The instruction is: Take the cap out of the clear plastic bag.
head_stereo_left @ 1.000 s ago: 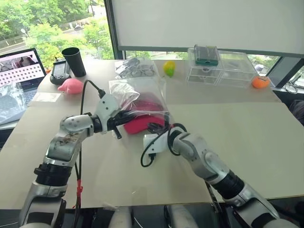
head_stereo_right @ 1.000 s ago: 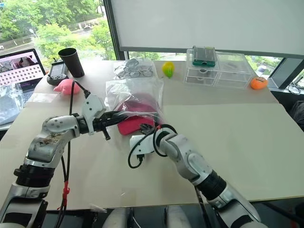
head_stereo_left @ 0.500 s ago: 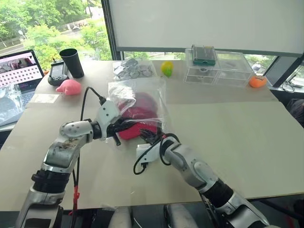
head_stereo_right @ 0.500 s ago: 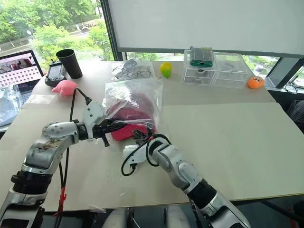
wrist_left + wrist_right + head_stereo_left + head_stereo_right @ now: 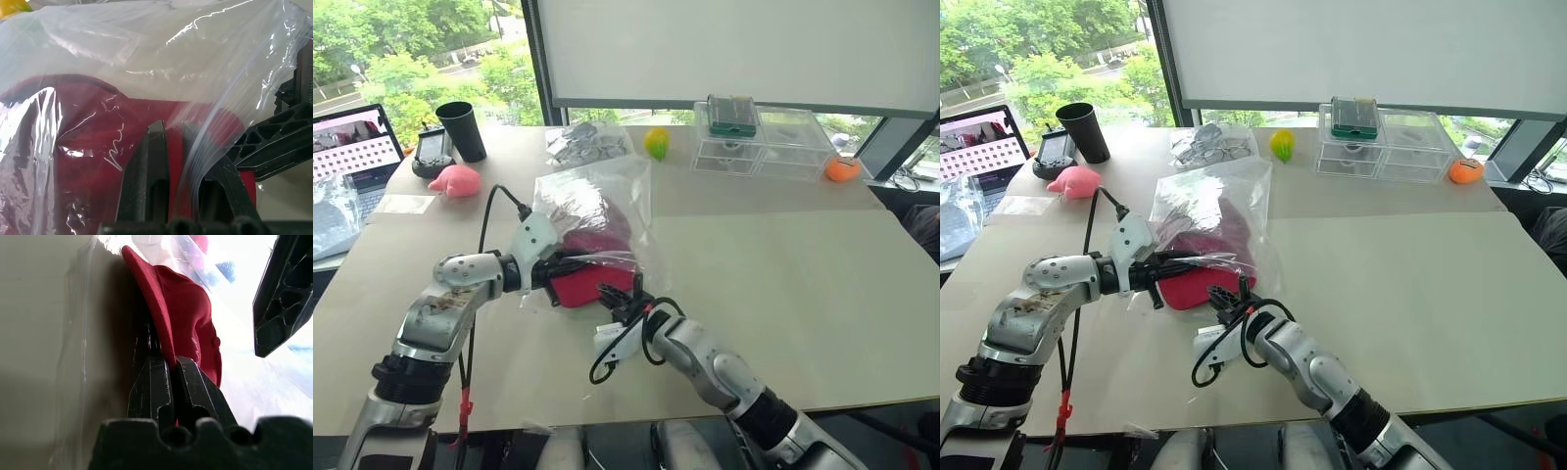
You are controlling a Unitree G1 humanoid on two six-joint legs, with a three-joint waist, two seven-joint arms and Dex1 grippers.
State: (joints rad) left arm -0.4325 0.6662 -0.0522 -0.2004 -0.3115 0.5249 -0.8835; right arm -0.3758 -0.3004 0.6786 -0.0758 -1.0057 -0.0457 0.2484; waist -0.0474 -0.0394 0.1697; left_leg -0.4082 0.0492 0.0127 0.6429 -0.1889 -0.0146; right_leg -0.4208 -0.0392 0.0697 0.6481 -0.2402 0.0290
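Both grippers clamped: right gripper (image 5: 168,369) on dark red fabric cap (image 5: 592,286) brim, left gripper (image 5: 188,161) on clear crinkly plastic bag (image 5: 607,196) mouth w/ cap half inside; pull apart steadily.

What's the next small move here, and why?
Probably draw the right tool back toward the robot: it is shut on the cap's brim, while the left tool pinches the clear plastic bag's edge. The crown sits inside the bag, so pulling apart should free it.
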